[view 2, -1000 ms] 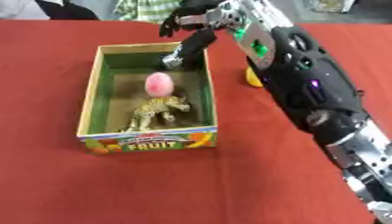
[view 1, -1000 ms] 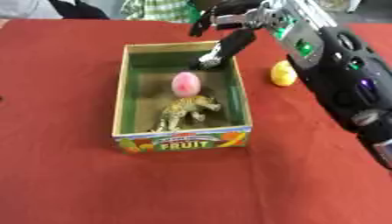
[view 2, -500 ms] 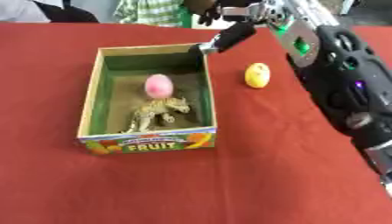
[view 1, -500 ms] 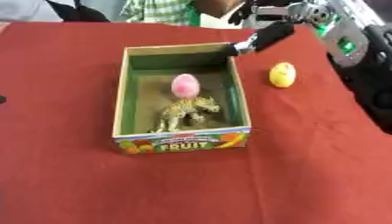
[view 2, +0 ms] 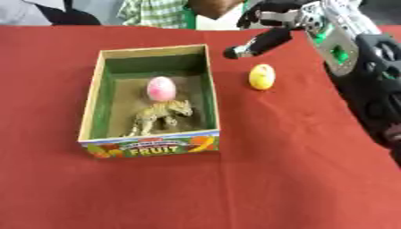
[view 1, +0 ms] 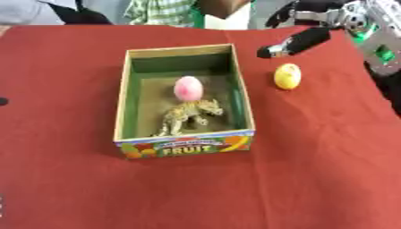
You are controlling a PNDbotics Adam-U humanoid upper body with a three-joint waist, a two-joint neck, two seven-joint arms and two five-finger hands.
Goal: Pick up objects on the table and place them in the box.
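Red-covered worktop (view 1: 313, 179) carrying an open box (view 1: 124, 112), left of centre, its near wall printed "FRUIT". Inside, toward the near end, a tan animal figure (view 1: 188, 115); just behind it, a pink egg (view 1: 187, 87). Right of the box, apart from it, a yellow egg (view 1: 287, 76). Upper right, above the worktop: right hand (view 2: 262, 39), fingers (view 1: 291, 43) extended straight, grasping nothing.

Both eye views looking steeply down from the head, fruit box (view 1: 185, 147) close below, shared centre, right eye shifting it leftward
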